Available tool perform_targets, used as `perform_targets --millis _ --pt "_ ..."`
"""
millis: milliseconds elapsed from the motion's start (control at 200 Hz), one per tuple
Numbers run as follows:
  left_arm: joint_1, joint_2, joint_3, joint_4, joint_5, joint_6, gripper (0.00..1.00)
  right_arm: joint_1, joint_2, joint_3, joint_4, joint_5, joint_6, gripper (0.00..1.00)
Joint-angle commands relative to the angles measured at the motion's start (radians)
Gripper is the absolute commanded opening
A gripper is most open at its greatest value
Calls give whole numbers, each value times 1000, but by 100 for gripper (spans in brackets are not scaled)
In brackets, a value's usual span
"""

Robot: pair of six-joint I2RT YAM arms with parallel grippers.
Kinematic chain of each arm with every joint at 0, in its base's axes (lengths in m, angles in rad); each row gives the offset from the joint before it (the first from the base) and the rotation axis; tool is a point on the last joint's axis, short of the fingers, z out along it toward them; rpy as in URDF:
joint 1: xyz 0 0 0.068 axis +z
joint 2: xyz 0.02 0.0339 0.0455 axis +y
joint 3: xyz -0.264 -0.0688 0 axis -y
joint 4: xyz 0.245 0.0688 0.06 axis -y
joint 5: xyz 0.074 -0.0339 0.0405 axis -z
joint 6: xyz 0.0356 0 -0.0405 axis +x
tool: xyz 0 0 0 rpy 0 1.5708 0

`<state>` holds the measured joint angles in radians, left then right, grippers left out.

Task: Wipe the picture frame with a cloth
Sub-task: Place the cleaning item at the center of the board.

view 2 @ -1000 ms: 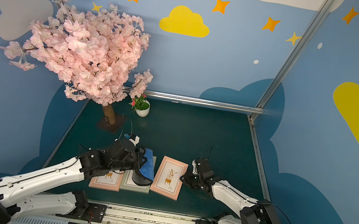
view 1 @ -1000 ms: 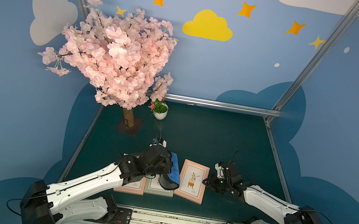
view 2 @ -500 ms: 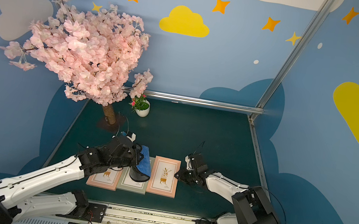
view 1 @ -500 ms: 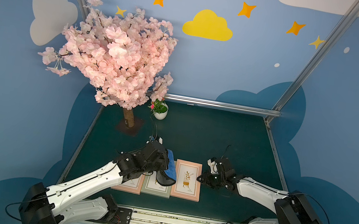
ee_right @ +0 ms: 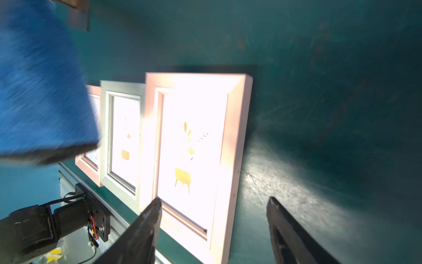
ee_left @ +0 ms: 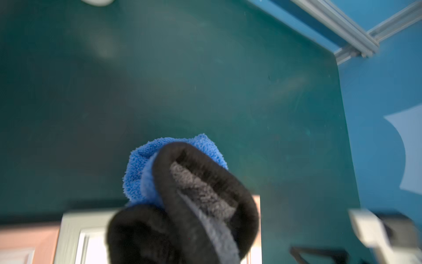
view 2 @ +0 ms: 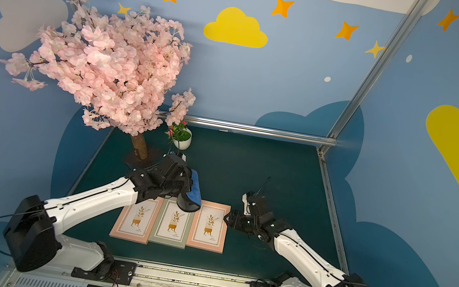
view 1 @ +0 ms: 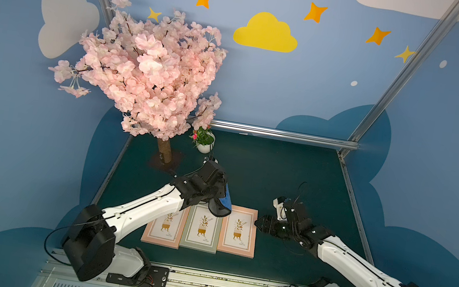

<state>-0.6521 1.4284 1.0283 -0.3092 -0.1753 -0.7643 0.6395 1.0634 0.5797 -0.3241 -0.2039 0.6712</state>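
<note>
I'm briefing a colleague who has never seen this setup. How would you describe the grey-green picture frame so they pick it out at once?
On the dark green table, in front of the pink blossom tree, three picture frames lie flat side by side. It is the middle frame, its far end under the hanging blue cloth. It alone is grey-green; both neighbours are pink.

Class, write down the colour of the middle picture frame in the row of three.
The middle frame is greyish green, seen best in a top view.
</note>
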Motion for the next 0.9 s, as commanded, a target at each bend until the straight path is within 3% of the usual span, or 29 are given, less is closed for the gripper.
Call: perform_targets --millis 0,375,681,896 --pt "29 90 51 130 -53 47 3 6 -81 22 -165 98 -36 75" --pt "104 428 248 296 -26 41 3 8 -369 -50 -226 228 -30 75" --pt "137 528 313 267 9 17 20 9 -448 -86 -253 266 -6 77" --pt "137 493 256 276 -12 10 46 6 -451 -86 -249 279 4 82"
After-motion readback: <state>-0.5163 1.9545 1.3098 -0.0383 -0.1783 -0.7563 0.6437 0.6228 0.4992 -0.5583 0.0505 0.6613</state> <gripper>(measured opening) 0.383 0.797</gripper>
